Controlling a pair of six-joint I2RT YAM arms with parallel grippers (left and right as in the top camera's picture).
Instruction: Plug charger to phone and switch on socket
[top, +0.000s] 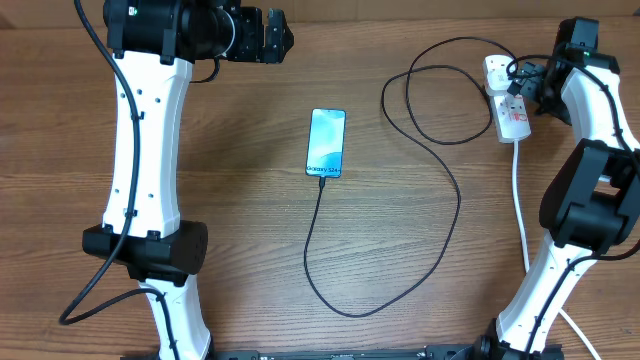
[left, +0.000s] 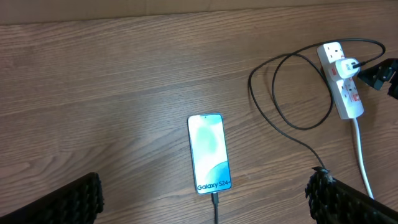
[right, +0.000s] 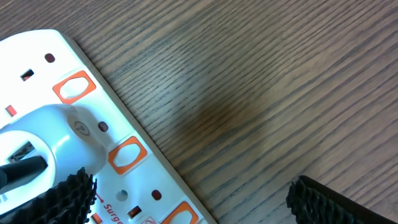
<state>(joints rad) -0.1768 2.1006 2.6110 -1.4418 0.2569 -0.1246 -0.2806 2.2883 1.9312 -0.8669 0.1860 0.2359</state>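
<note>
I find open desk (top: 250, 250) left of phone (top: 327, 141) | charger (top: 458, 205) loops lie left of socket (top: 514, 122)

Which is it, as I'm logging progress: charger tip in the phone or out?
In, it appears: the charger runs straight into the bottom edge of the phone in overhead and left wrist views.

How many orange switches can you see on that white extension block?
3 switches along the socket edge in the right wrist view: one by the top outlet, one beside the white plug, one cut off at the frame's bottom. More may be hidden out of frame.
</note>
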